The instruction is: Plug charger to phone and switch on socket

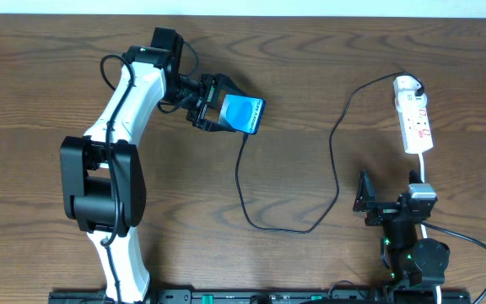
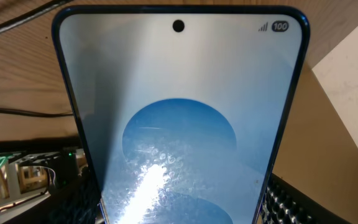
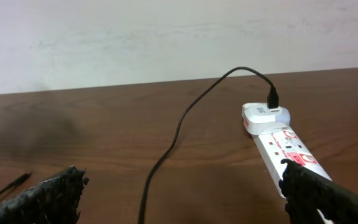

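My left gripper (image 1: 213, 111) is shut on the phone (image 1: 243, 114) and holds it tilted at the back left of the table. The blue screen fills the left wrist view (image 2: 179, 124), between the finger pads (image 2: 179, 211). The black charger cable (image 1: 256, 221) runs from the phone's lower edge in a loop to the far end of the white socket strip (image 1: 415, 120). I cannot tell whether its tip sits in the phone. My right gripper (image 1: 389, 196) is open wide and empty, just in front of the strip's near end (image 3: 286, 148). The cable (image 3: 166, 149) lies to the left of its fingers (image 3: 179, 199).
A white adapter (image 3: 263, 115) with the black cable in it sits in the strip's far end (image 1: 407, 84). The strip's own white lead runs back past my right arm (image 1: 454, 232). Dark wooden table (image 1: 310, 51); pale wall behind (image 3: 166, 37).
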`<state>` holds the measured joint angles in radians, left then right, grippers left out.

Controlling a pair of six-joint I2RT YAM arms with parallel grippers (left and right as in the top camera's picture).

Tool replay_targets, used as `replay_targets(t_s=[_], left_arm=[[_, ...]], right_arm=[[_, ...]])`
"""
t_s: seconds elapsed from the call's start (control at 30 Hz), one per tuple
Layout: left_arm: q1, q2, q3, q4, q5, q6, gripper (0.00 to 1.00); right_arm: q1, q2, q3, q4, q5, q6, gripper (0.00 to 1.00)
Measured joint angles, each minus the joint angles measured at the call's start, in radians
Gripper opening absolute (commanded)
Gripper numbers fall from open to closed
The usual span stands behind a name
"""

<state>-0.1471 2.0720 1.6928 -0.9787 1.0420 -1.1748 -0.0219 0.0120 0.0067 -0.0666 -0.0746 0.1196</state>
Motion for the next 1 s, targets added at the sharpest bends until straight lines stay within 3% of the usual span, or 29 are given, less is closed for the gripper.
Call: replay_targets(t_s=[0.57,0.8,1.0], left_arm=[[0.000,0.000,0.000,0.037,-0.040,-0.001,0.61],[0.000,0.000,0.000,0.045,-0.112,-0.001,0.61],[0.000,0.000,0.000,0.048,-0.181,-0.001,0.61]], right_arm=[[0.000,0.070,0.000,0.041,-0.153,0.087,0.99],[0.000,0.211,0.005,0.157,-0.236,0.116,0.99],[0.000,0.400,0.104,0.161,-0.285,0.122,0.99]])
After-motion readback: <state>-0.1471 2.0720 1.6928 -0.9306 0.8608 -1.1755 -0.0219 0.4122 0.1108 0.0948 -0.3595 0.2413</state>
